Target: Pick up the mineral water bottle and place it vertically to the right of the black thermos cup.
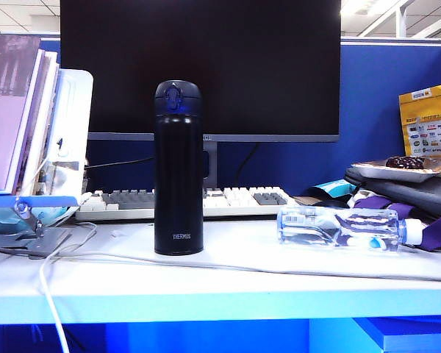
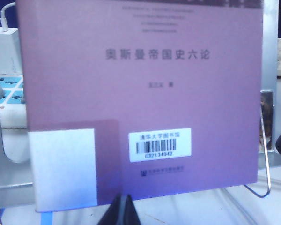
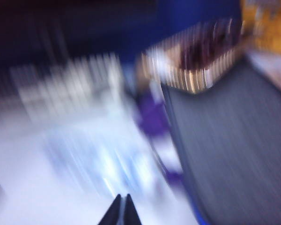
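While the left gripper (image 2: 123, 206) is hanging close before a purple book (image 2: 140, 93) propped on a wire stand (image 2: 264, 154), its fingers (image 2: 114, 213) are pressing together into a single dark point, gripping nothing. Neither task thing is showing in that wrist view.

Across the exterior view, going from the left, a row of books (image 1: 18, 110) is leaning at the edge of the white worktop (image 1: 220, 283); next, the black thermos cup (image 1: 178, 168) is standing upright, lid at the top, in front of a keyboard (image 1: 191, 202) and a dark monitor (image 1: 206, 66). Well to its right, the mineral water bottle (image 1: 342, 228) is lying on its side, its long axis running level across the worktop, its base pointing toward the thermos and its cap end pointing away to the right, beside a grey bag (image 1: 408, 195) carrying a tray (image 1: 400, 170).

In the right wrist view, heavily smeared by motion, the right gripper (image 3: 121, 208) is showing its fingers (image 3: 113, 214) pressed together and gripping nothing. A pale blue blur lying just ahead of the tips may be the bottle, but I cannot tell; no contact is visible.
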Available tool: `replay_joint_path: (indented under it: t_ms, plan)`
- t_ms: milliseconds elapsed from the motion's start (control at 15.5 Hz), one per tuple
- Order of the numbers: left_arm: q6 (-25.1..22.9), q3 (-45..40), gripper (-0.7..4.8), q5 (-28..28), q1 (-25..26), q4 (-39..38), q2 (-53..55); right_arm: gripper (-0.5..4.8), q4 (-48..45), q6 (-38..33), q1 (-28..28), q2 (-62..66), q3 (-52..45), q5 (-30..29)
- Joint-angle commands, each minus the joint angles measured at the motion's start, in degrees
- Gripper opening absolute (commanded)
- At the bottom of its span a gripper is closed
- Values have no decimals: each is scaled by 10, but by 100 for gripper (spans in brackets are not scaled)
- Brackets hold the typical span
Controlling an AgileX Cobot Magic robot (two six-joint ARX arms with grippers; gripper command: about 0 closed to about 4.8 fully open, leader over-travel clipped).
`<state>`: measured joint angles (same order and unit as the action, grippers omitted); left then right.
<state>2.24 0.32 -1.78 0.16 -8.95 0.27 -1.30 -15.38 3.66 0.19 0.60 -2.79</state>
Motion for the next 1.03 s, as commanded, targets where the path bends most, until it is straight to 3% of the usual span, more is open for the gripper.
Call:
replay_joint_path:
  t_ms: [64, 257, 386, 515, 643, 708, 836, 901, 1029]
  plan:
    - [-1, 0, -5, -4, 0, -7, -2, -1, -36, -91, 0, 7, 77, -10]
    - [-1, 0, -5, -4, 0, -7, -2, -1, 32, -106, 0, 68, 178, -13]
    - [-1, 0, -5, -4, 0, -7, -2, -1, 68, -120, 0, 170, 259, -50]
    - [-1, 0, -5, -4, 0, -7, -2, -1, 80, -171, 0, 284, 339, -144]
    - [-1, 0, -5, -4, 0, -7, -2, -1, 65, -308, 0, 373, 395, -275]
    - [-1, 0, -5, -4, 0, -7, -2, -1, 2, -325, 0, 422, 406, -318]
    - [-1, 0, -5, -4, 0, -7, -2, -1, -69, -424, 5, 462, 406, -397]
    - [-1, 0, -5, -4, 0, -7, -2, -1, -92, -427, 9, 475, 406, -411]
    - [-1, 0, -5, -4, 0, -7, -2, -1, -78, -443, 8, 494, 406, -346]
